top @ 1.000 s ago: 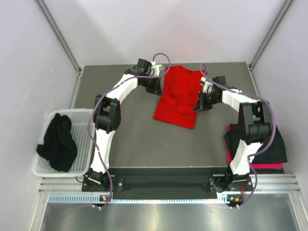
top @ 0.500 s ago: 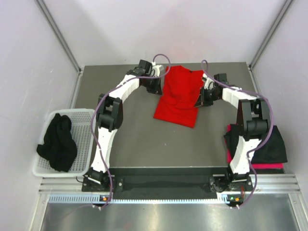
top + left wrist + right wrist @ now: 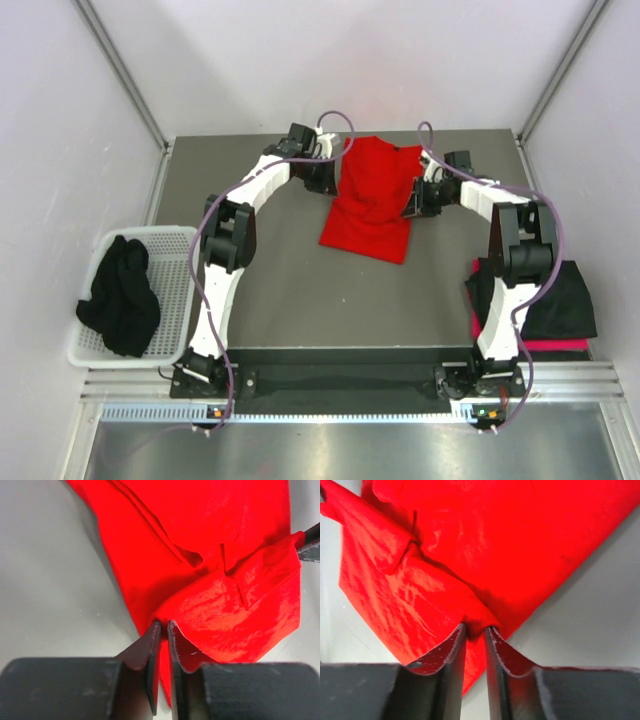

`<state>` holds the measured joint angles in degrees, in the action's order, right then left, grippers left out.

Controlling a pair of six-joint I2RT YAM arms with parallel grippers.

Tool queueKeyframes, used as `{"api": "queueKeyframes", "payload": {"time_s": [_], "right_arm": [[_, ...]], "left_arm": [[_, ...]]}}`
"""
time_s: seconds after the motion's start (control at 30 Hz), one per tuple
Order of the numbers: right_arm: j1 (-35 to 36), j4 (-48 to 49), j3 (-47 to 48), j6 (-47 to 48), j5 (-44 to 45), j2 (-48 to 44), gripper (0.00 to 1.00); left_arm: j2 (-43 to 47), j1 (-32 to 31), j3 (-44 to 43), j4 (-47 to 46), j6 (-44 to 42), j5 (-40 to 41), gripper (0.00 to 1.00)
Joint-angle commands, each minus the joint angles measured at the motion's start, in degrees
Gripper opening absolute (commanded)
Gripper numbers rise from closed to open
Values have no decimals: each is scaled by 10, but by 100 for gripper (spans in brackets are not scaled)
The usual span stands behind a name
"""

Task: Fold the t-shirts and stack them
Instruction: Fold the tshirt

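At upper centre of the overhead view, the red t-shirt (image 3: 368,205) is lying on the grey bench (image 3: 280,290) — the left fingers (image 3: 142,655) at its left edge, the right fingers (image 3: 445,655) at its right. Each pair is standing narrowly parted around a cloth fold — whether they are gripping it, I cannot tell.

Pinkish-red t-shirt (image 3: 555,344) mostly under black t-shirt (image 3: 560,300)

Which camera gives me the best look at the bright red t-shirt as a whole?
The top external view: the bright red cloth t-shirt lies almost whole on the grey table, partly folded. The left wrist view shows only a creased stretch by the left gripper; the right wrist view only another stretch by the right gripper.
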<state>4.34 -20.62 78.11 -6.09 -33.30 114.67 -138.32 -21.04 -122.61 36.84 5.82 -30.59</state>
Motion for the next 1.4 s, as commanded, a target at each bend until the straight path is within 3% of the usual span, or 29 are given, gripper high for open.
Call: {"api": "queueKeyframes", "payload": {"time_s": [0.0, 0.13, 0.37, 0.43, 0.47, 0.57, 0.67, 0.8, 0.83, 0.93, 1.37], "right_arm": [[-6, 37, 22, 5, -22, -31, 24], [-7, 16, 14, 14, -27, -60, 33], [-9, -43, -20, 35, 18, -174, 34], [-9, -114, -21, 52, -11, -186, 36], [-10, -134, -27, 54, -20, -188, 37], [-10, -182, -72, 46, -71, -181, 38], [-10, -162, -131, 23, -112, -169, 43], [-12, -92, -189, -38, -140, -154, 46], [-11, -87, -198, -44, -139, -152, 48], [-11, -86, -197, -53, -147, -139, 49], [-10, -75, -193, -63, -141, -93, 49]], "left_arm": [[24, 4, -8, -13, -6, 14, 16], [44, 4, -7, -12, -14, 37, 29], [130, 11, 31, 0, -25, 77, 34], [175, 15, 72, 0, -11, 47, 35], [190, 18, 126, -4, -4, 31, 42], [201, 33, 182, 25, 21, -53, 43], [170, 55, 204, 73, 49, -130, 43], [168, 69, 250, 53, 60, -145, 45], [159, 68, 250, 59, 60, -148, 51], [142, 69, 250, 62, 55, -153, 62], [108, 67, 264, 86, 47, -167, 66]]}}
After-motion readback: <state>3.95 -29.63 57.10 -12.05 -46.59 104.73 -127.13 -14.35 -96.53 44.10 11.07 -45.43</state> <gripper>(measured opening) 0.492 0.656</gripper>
